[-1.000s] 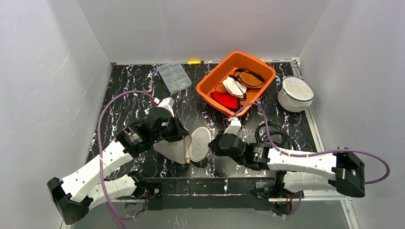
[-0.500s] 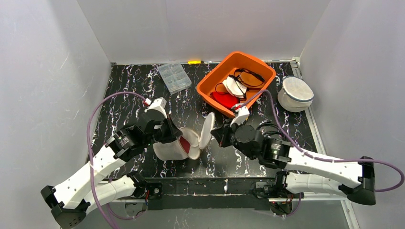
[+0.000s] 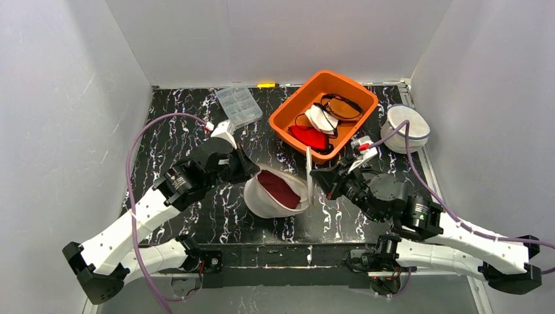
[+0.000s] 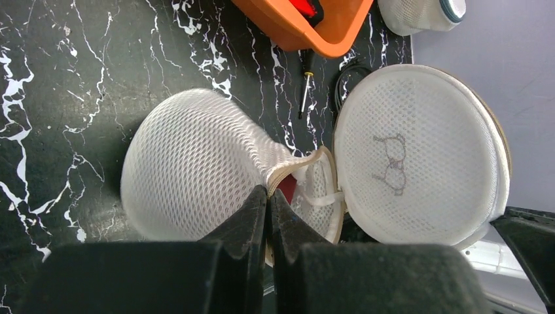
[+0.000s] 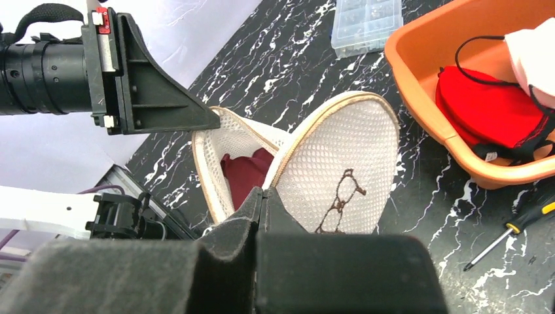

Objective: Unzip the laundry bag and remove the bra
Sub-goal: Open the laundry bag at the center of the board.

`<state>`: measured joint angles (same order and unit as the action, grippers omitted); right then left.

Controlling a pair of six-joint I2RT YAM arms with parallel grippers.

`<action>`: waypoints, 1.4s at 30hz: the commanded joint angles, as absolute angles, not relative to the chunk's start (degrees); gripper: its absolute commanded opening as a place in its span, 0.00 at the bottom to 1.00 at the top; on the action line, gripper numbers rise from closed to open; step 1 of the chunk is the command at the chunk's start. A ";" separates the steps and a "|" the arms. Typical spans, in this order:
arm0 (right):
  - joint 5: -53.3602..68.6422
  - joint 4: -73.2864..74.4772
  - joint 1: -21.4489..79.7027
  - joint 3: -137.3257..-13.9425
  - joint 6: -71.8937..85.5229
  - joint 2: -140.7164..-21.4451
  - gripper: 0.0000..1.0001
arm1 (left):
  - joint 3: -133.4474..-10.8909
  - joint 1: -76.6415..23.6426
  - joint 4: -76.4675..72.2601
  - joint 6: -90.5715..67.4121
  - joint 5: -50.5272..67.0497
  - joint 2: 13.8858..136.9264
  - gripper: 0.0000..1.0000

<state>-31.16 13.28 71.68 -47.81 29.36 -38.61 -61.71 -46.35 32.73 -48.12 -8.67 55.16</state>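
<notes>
Work surface: black table [image 3: 183,118] w/ white marble-type veining, enclosed by plain light-grey wall panels at left, rear and right. The laundry bag [image 3: 262,199], white mesh, is held up above the front-centre of the table, between the two arms, unzipped and open. Its round lid flap [image 3: 307,183] stands roughly upright at the bag's right side; a small bra outline is printed on the flap [image 5: 340,196]. The bra [image 3: 278,188], dark red, is inside the bag and visible through the opening. L gripper [image 3: 245,171]: jaws pressed together, pinching the bag's tan-edged rim on the left side [image 4: 267,193]. R gripper [image 3: 317,180]: jaws pressed together, pinching the rim of the lid flap [image 5: 262,196]. Rear-centre: orange bin [image 3: 290,108] containing a red garment [image 3: 309,137], a white pad [image 3: 321,119] and an orange, black-strapped item [image 3: 340,106]. Left of the bin: clear compartment box [image 3: 238,106]. At the rear edge: small yellow object [image 3: 266,85], type cannot be told. Right side, near the wall: second white mesh bag [image 3: 406,127], closed. A screwdriver [image 5: 507,235] lies on the table just in front of the bin.
</notes>
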 commanded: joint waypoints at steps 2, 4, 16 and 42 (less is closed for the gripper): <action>-31.02 14.61 71.61 -47.00 26.61 -35.29 0.01 | -56.89 -46.56 30.78 -50.35 -13.13 52.74 0.00; -30.95 13.42 71.62 -42.81 27.93 -32.46 0.01 | -51.75 -46.58 30.25 -52.22 -13.98 51.75 0.00; -31.20 18.33 71.55 -34.17 32.55 -23.58 0.01 | -41.51 -46.49 28.10 -55.16 -12.98 50.94 0.00; -30.78 -2.39 71.51 -38.75 32.91 -52.26 0.99 | -37.12 -46.56 34.31 -48.47 -11.35 41.49 0.03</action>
